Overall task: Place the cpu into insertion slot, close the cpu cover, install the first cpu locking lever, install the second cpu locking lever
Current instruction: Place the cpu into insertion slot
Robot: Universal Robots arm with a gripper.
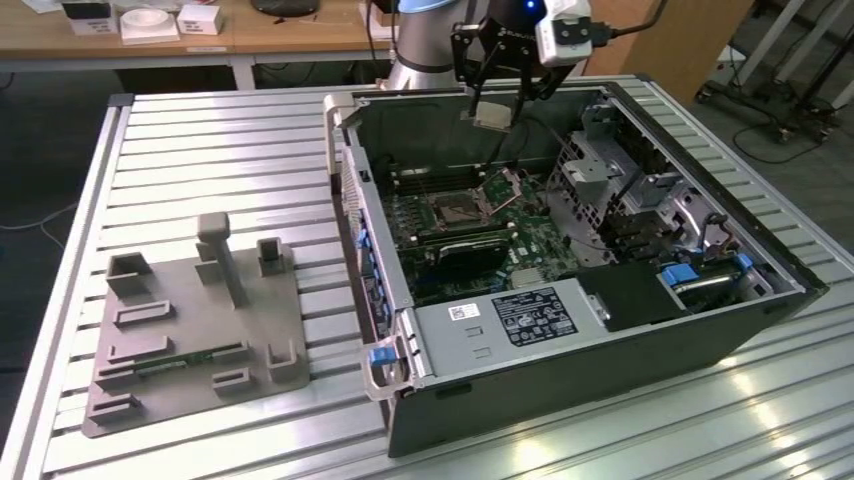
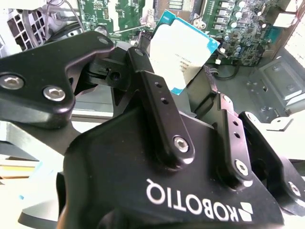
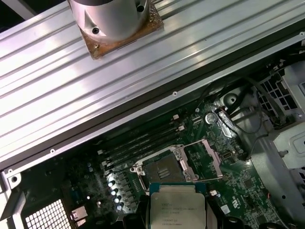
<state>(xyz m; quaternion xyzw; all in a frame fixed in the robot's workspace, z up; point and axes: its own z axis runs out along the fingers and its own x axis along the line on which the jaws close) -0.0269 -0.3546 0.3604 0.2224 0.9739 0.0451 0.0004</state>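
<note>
- slatted metal table (image 1: 214,140), open case (image 1: 694,300) on it.
- gripper (image 1: 497,100) pinches the cpu (image 1: 491,116), well apart from the slot (image 1: 455,210); cover (image 1: 506,184) stands open.
- my call: keep cpu level, edges square to slot, no force.

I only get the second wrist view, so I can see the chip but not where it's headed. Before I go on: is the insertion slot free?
Observer: Yes. In the first wrist view the insertion slot is bare, with its dark centre showing and nothing seated in it.
Operator: And the cpu cover?
Observer: The cpu cover is swung open beside the slot, not lying over it.
Operator: How close is the chip to the slot?
Observer: Not close. In the exterior view the cpu hangs in the pincer up near the open rim of the computer case, well apart from the slot.
</note>
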